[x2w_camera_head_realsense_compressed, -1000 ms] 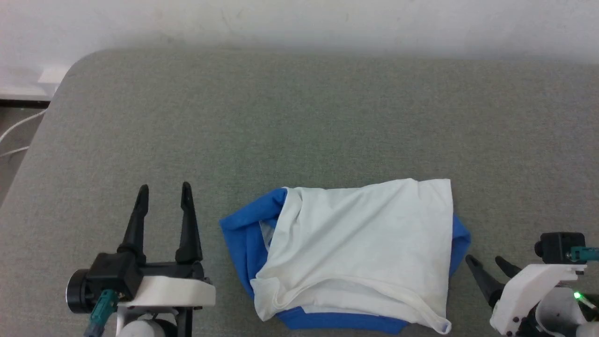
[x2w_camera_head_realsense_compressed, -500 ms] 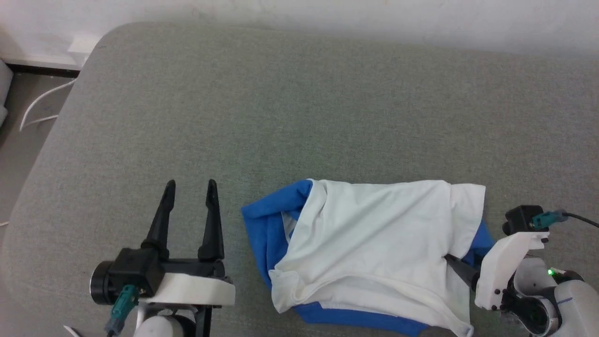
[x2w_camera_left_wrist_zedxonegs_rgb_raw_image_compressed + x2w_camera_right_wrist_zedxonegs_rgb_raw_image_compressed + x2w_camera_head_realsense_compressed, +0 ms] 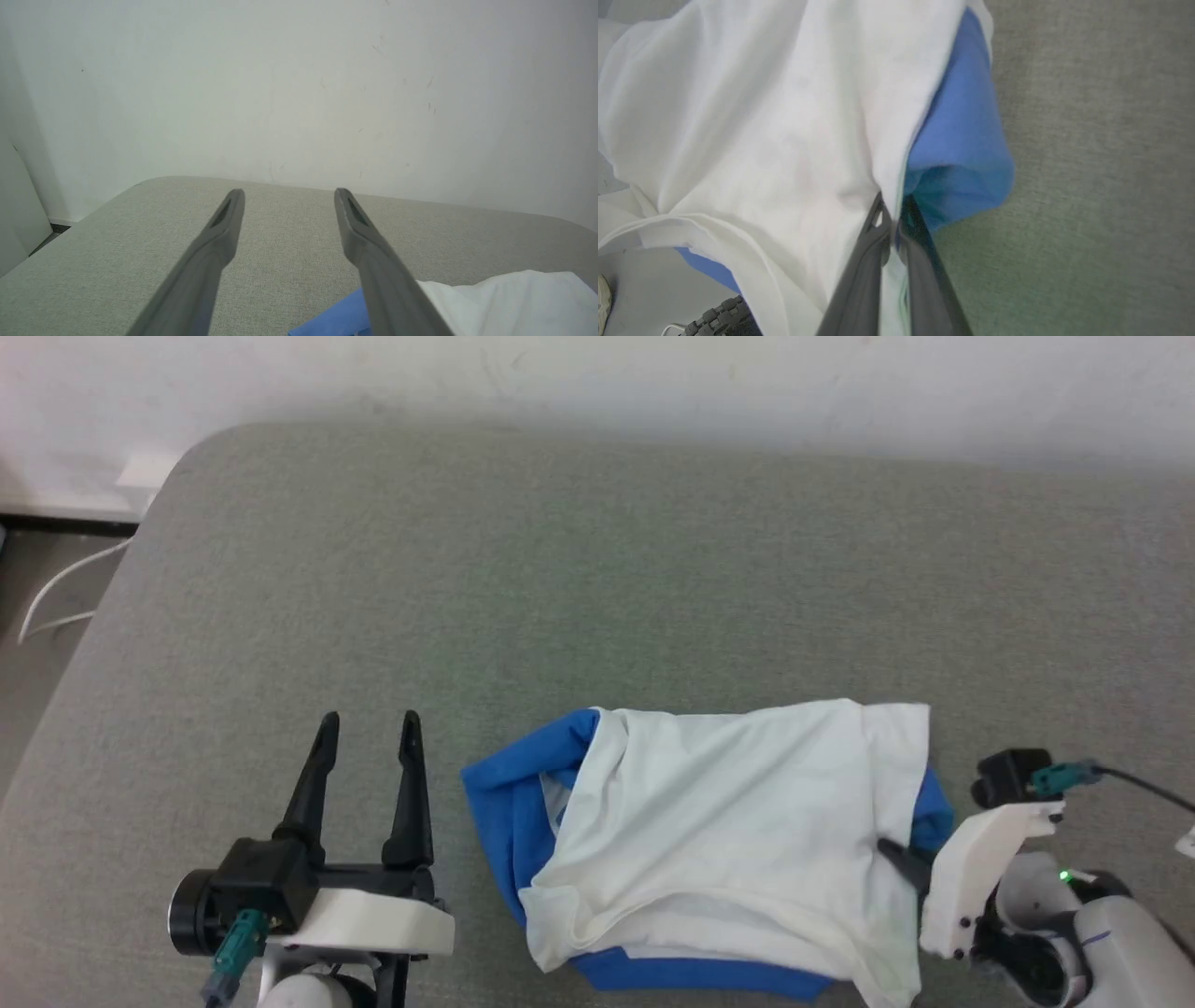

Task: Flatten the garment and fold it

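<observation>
**Location of item.** The garment (image 3: 728,821), a soft white jersey shirt with bright-blue sleeves, lies bunched on the grey fabric-covered counter (image 3: 597,569). It sits close to the near edge and right of centre in the head view. It is not flat. The white body is rucked over itself with creases running through it. One blue sleeve fold (image 3: 504,803) bulges out at its left end, and a blue band shows under the near hem.

**Right arm.** The right gripper (image 3: 887,847) is at the garment's right end. In the right wrist view its two long dark fingers (image 3: 859,261) are drawn together with the white edge of the shirt pinched between them. They sit just beside a second blue fold (image 3: 962,154). Cloth passes between the tips, so the grip is judged real, though how many layers it holds cannot be told.

**Left arm.** The left gripper (image 3: 369,721) hangs over bare counter with its fingers well apart and nothing between them. They point away from the robot toward the white wall (image 3: 299,84).

**Governing relation.** The bundle's long axis runs left to right, parallel to the near edge. The right fingers clamp one end of that axis. The other end lies near the left fingers, to their right and slightly nearer the robot, and the left arm is plainly the closer one to it.

**Assessment.** Flattening is in hand and folding has not begun. The next move likely needs the right fingers to lift their end and carry it left, while the left fingers stay over bare counter. A pull by the right arm alone risks dragging the whole bundle.
</observation>
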Tool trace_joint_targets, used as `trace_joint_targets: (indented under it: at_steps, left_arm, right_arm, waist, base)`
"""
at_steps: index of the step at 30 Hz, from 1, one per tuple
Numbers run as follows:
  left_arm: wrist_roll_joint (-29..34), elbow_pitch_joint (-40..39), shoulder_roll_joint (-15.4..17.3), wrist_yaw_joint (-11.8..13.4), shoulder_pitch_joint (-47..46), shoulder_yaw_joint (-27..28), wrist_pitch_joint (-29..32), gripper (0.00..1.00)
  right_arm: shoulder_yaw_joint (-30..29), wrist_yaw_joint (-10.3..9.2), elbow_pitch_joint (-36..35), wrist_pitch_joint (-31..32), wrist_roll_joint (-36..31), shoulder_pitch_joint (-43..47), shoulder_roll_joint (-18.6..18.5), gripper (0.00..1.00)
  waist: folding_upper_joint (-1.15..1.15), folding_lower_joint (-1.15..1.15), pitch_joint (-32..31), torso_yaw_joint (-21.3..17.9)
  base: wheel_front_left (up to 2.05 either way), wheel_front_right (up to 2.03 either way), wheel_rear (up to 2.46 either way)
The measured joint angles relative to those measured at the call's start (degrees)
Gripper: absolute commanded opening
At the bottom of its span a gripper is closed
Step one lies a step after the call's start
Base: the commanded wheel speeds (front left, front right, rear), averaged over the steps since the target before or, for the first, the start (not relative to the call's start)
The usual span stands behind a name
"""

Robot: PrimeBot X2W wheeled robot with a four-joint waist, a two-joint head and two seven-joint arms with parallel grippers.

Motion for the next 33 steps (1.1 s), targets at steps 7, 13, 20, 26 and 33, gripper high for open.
trace_joint_targets:
  at_steps: [7, 13, 20, 26, 33]
  left_arm:
    - [0.0, 0.0, -0.3, -0.1, 0.8, 0.5, 0.0, 1.00]
    - [0.1, 0.2, -0.5, -0.5, 0.8, 0.4, 0.0, 1.00]
    - [0.1, 0.6, -0.5, -0.5, 0.8, 0.4, 0.0, 1.00]
    - [0.0, 1.1, -0.6, -0.5, 0.8, 0.0, 0.0, 1.00]
    - [-0.2, 2.2, -0.7, -1.1, 0.8, -0.3, 0.0, 1.00]
  right_arm:
    - [-8.0, 0.02, -0.2, 0.5, -1.1, -0.7, -2.8, 0.00]
    - [-17.0, 0.00, -0.1, 2.0, -4.0, 1.7, -5.2, 0.00]
    - [-15.7, 0.00, -6.6, 6.7, -3.7, 2.8, -3.3, 0.00]
    - [-7.4, 0.00, -15.9, 11.7, 3.2, 3.4, -0.2, 0.00]
    - [0.0, 0.00, -17.4, 11.6, 6.4, 3.3, 4.9, 0.00]
  waist:
    - [0.00, 0.00, -1.4, -2.7]
    - [0.00, 0.00, -1.6, -4.9]
    - [0.00, 0.00, -1.6, -6.7]
    - [0.00, 0.00, -2.3, -6.5]
    - [0.00, 0.00, -2.7, -5.1]
  base:
    - [0.00, 0.00, 0.00]
    - [0.00, 0.00, 0.00]
    - [0.00, 0.00, 0.00]
    - [0.00, 0.00, 0.00]
    - [0.00, 0.00, 0.00]
